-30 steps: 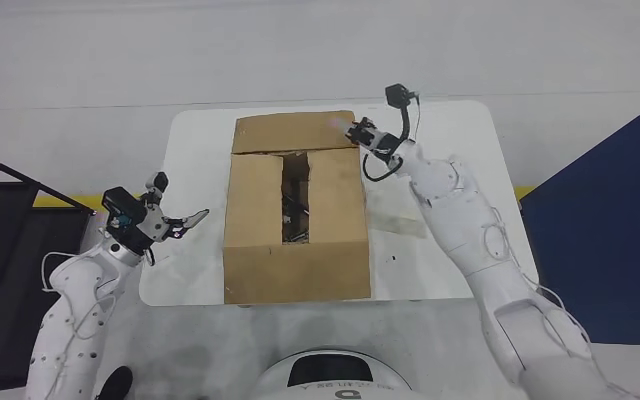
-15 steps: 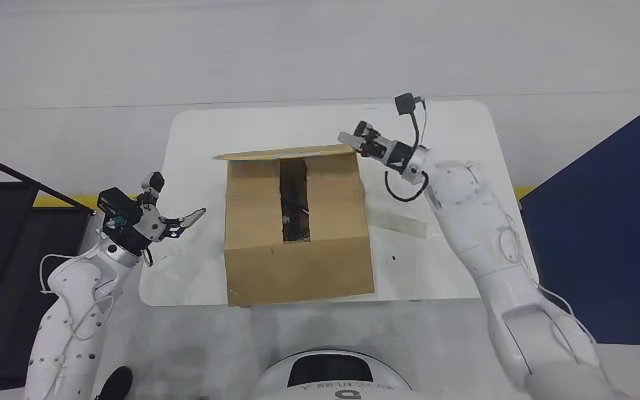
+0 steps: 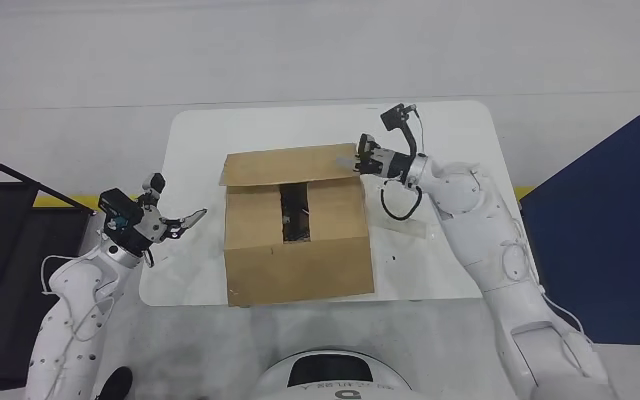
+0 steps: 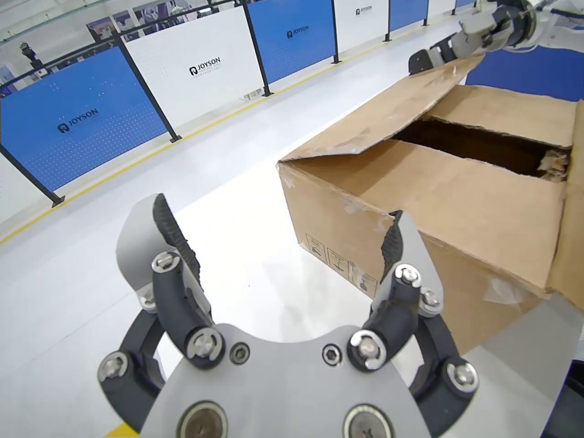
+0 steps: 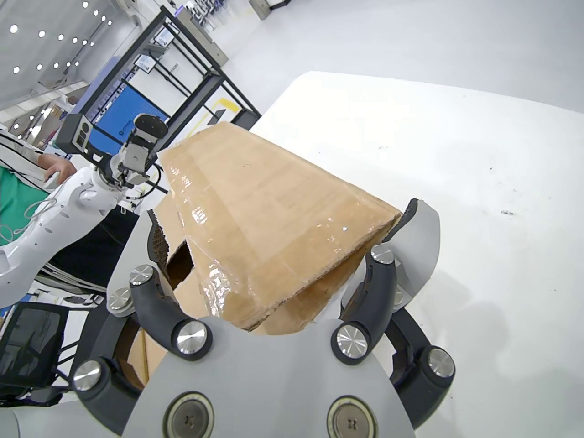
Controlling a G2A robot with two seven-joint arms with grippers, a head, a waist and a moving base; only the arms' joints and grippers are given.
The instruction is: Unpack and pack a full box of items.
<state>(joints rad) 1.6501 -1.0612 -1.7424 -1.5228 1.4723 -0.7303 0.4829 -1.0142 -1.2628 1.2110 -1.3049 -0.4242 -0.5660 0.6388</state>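
A brown cardboard box [image 3: 300, 250] stands in the middle of the white table [image 3: 200, 150]. Its two long top flaps lie flat with a dark gap [image 3: 295, 212] between them. The far flap [image 3: 285, 165] is tilted over the box top, held above it. My right gripper [image 3: 352, 160] is at that flap's right corner, open, with the corner [image 5: 273, 211] lying between its spread fingers. My left gripper [image 3: 180, 222] hangs open and empty by the table's left edge, apart from the box [image 4: 433, 211]. Across the raised flap [image 4: 388, 111], the left wrist view shows the right gripper [image 4: 461, 43].
A flat pale strip [image 3: 405, 225] lies on the table just right of the box. Bare tabletop stretches to the right and behind the box. A dark chair [image 3: 20, 230] stands off the table's left side, a blue partition [image 3: 590, 230] off its right.
The far flap has swung from lying flat outward, through upright, to leaning over the box top, with my right gripper following its corner toward the box. The left arm has barely moved.
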